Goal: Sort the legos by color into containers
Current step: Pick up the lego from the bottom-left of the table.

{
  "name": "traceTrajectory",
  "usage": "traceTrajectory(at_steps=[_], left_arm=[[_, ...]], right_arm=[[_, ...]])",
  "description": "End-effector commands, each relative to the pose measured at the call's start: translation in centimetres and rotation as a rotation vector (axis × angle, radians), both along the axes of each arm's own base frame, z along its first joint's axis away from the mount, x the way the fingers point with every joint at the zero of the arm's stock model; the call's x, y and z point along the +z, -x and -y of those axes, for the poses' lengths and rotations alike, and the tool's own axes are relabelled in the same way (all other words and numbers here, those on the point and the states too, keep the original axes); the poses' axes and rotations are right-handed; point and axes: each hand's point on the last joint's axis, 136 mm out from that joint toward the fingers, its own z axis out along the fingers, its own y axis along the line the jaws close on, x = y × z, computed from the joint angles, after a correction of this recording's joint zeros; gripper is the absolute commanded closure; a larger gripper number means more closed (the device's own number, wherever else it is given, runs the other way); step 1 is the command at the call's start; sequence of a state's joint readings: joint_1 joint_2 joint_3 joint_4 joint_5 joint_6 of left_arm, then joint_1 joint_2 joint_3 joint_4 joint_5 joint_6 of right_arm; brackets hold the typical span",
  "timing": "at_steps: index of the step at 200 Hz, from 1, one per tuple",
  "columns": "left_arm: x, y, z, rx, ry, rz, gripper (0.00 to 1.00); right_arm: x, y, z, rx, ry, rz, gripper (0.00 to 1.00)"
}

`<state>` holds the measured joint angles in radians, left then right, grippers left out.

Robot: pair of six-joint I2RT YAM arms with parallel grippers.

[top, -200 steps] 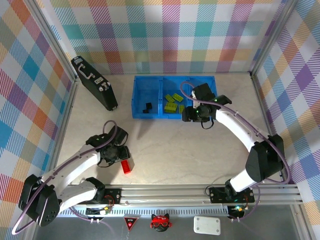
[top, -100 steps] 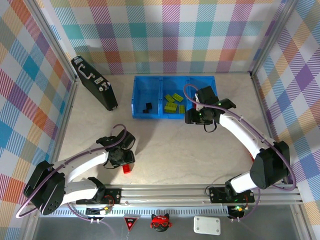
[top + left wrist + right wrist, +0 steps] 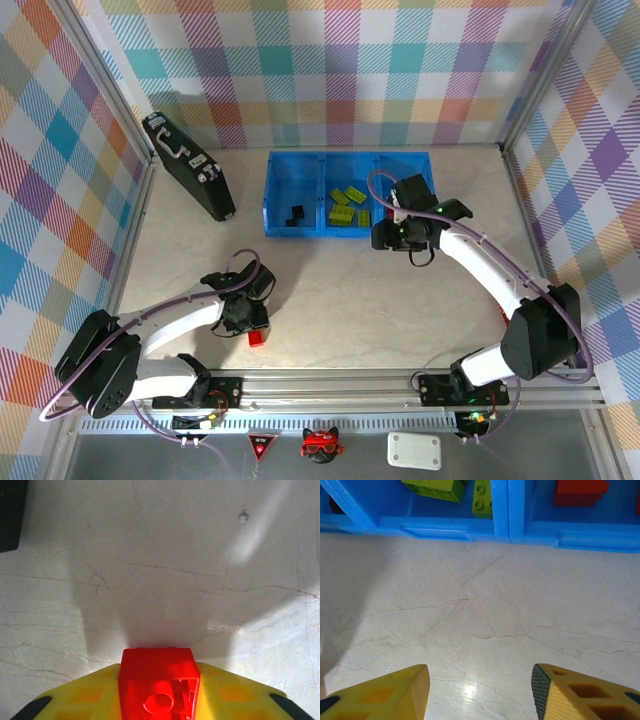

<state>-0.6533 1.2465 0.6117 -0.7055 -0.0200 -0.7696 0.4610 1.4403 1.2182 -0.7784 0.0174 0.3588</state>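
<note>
L side by wall: black case (image 3: 188,180), well apart from the rest. Front-left, low over table (image 3: 330,290): left gripper (image 3: 248,320) closing around red lego (image 3: 159,680), w/ bare tabletop betw. it and containers (image 3: 290,180) at centre-back; black legos (image 3: 294,213) in L compartment, green legos (image 3: 345,205) in mid, second red lego (image 3: 580,492) in R one. Just beside tray's front wall at R end: right gripper (image 3: 480,690), jaws approx. half apart, gripping nothing, arm covering part of R compartment in top view.
</note>
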Motion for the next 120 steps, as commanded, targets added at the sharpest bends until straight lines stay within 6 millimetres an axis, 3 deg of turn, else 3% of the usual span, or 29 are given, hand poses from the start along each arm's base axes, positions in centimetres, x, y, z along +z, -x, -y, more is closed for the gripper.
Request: traceTrajectory(at_steps=[1, 74, 120], left_arm=[[0.5, 0.1, 0.2, -0.005, -0.003, 0.002, 0.71], [2.7, -1.6, 1.7, -0.034, 0.042, 0.057, 0.78], [5.8, -4.2, 4.8, -0.041, 0.172, 0.146, 0.78]], right_arm=[[0.4, 0.7, 0.4, -0.011, -0.003, 0.005, 0.42], [0.0, 1.8, 0.8, -0.007, -0.008, -0.004, 0.43], [0.4, 3.8, -1.2, 0.079, -0.150, -0.020, 0.42]])
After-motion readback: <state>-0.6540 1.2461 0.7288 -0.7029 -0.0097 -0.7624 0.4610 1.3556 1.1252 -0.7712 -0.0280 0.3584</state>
